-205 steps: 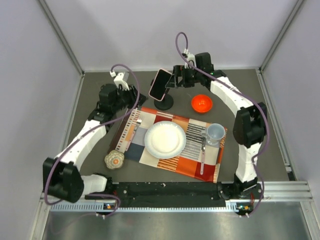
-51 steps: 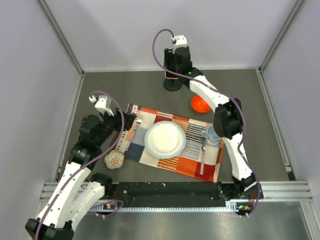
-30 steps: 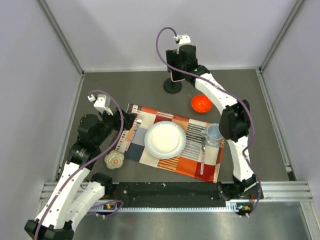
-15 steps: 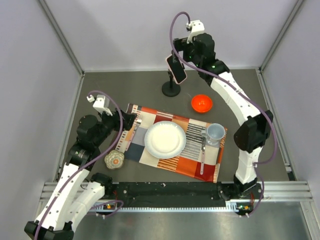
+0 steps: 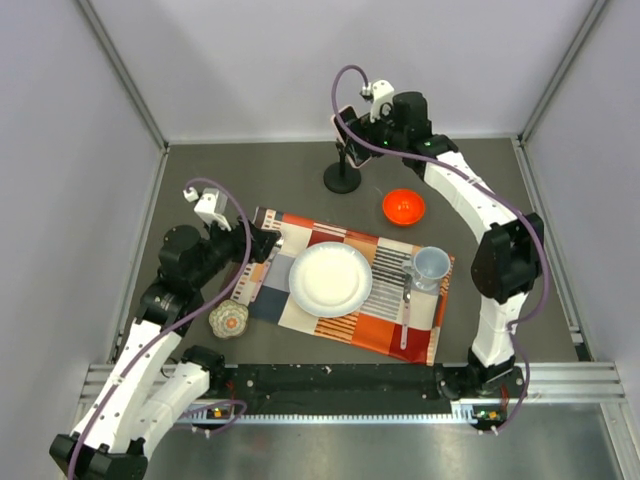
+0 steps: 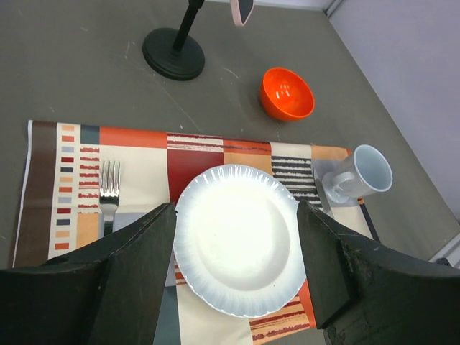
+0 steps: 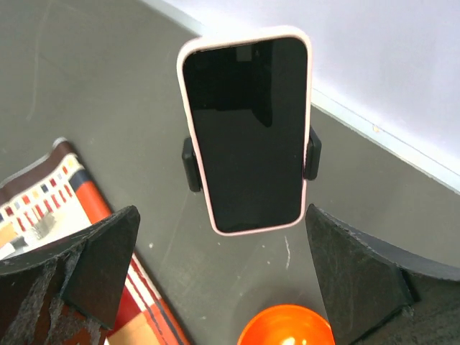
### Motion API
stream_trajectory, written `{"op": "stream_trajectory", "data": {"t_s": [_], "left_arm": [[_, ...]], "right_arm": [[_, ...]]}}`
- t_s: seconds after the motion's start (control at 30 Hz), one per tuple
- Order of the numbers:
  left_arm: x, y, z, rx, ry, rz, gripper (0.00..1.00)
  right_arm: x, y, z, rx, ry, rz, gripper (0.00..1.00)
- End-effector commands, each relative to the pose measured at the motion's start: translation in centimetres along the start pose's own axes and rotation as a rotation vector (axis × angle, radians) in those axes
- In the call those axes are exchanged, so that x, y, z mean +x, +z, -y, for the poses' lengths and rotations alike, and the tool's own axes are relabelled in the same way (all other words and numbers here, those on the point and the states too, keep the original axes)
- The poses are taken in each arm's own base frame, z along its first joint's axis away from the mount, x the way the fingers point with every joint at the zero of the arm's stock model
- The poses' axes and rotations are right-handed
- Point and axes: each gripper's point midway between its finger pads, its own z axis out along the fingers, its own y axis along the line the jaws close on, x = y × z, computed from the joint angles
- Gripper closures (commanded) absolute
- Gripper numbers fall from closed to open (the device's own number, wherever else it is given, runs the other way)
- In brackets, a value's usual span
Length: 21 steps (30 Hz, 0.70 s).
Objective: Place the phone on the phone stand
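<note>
Right gripper (image 7: 221, 215) hung released, jaws wide, facing the slim black-screened, pink-edged phone (image 7: 248, 129), which sat clamped in the small black disc-based phone stand (image 6: 174, 56) (seemingly secure); backing straight off would avoid nudging it. That stand stood at twelve o'clock on the matte dark-grey table (image 5: 250, 180), pale lilac walls (image 5: 300, 70) close behind.

The dark grey surface (image 5: 250, 170) carried the phone stand (image 5: 342, 180) on its round black base near the far wall, with an orange bowl (image 5: 403, 207) nearby to its right. A striped patchwork placemat (image 5: 370, 335) lay flat across the middle, and a small round patterned disc (image 5: 228, 319) sat just beside its near left corner
</note>
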Motion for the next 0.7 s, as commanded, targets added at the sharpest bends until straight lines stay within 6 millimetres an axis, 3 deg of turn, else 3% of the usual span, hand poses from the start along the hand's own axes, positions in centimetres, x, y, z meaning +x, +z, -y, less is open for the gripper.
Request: {"op": "stream_trajectory", "data": {"t_s": [0.0,0.23,0.37,0.67], "left_arm": [[-1.1,0.2,1.2,0.059,-0.002,0.031,0.27],[-1.1,0.1,1.4,0.066,0.005,0.025,0.27],[-1.1,0.1,1.5,0.069,0.005,0.024,0.27],[-0.9,0.7,1.2,0.061,0.007,0.010,0.27]], "right_arm": [[-1.0,-0.8,0.8,0.020,-0.136,0.028,0.03],[1.7,0.9,0.3,-0.137,-0.324,-0.038,0.01],[2.7,2.1,0.7,-0.221,-0.293,-0.050,0.01],[5.4,4.4,2.1,-0.195,-0.286,-0.109,0.01]]}}
